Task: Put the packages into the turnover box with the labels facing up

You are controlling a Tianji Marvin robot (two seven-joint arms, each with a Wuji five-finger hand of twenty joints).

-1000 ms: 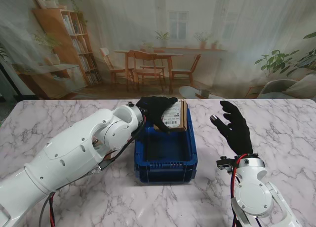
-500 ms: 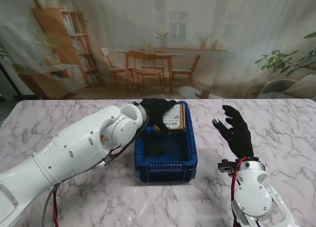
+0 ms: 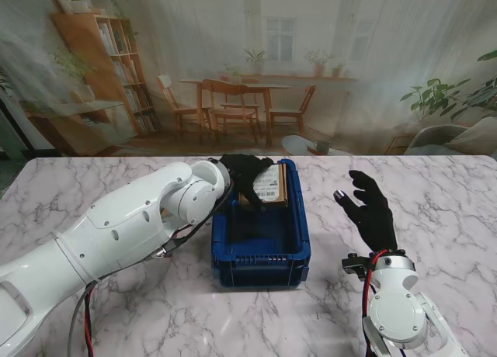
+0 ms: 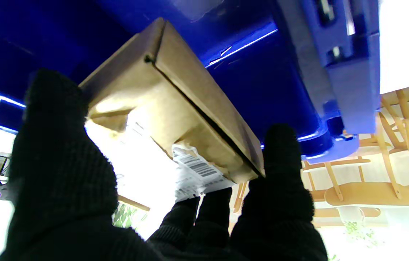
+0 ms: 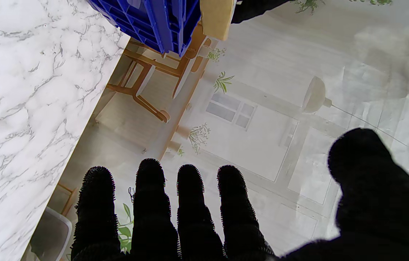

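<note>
left hand: fingers closed around the cardboard package, label up | package: over the far end of the blue turnover box | feel: probably stiff, light; hold by its edges | right hand: open wide, holds nothing

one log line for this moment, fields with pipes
left robot hand: shut on package | package: label up, over turnover box far end | right robot hand: open, idle

The box is shiny blue plastic. The package is dull brown cardboard with a white paper label. Both hands wear black knitted cloth, fuzzy on the right hand. The tabletop looks like smooth white marble.
</note>
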